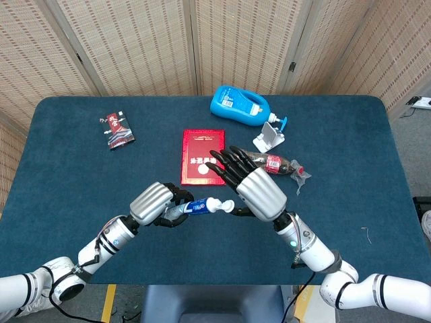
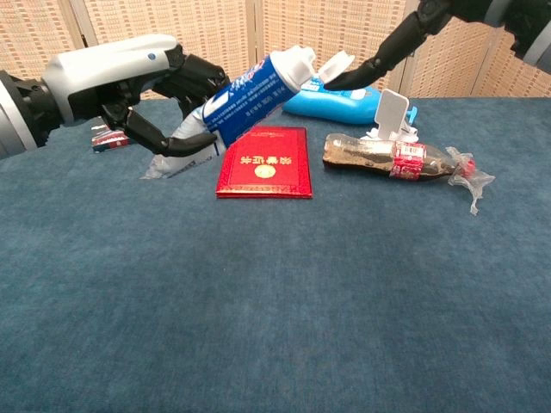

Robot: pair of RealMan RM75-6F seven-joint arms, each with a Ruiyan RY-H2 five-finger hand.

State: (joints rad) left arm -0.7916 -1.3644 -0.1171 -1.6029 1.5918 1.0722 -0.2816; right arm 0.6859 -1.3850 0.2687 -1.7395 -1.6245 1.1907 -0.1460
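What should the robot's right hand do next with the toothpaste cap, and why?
Probably press the cap shut with a fingertip: the left hand holds the toothpaste tube in the air, and the right hand, fingers spread, has a fingertip at the flipped-up cap.

One toothpaste tube [image 1: 201, 206], one red booklet [image 1: 203, 156], one blue jug [image 1: 238, 105], one crushed bottle [image 1: 269, 163], one white stand [image 1: 269, 137], one small packet [image 1: 117, 130], all on or above one table [image 1: 81, 182]; two hands: left [image 1: 153, 203], right [image 1: 253, 188]
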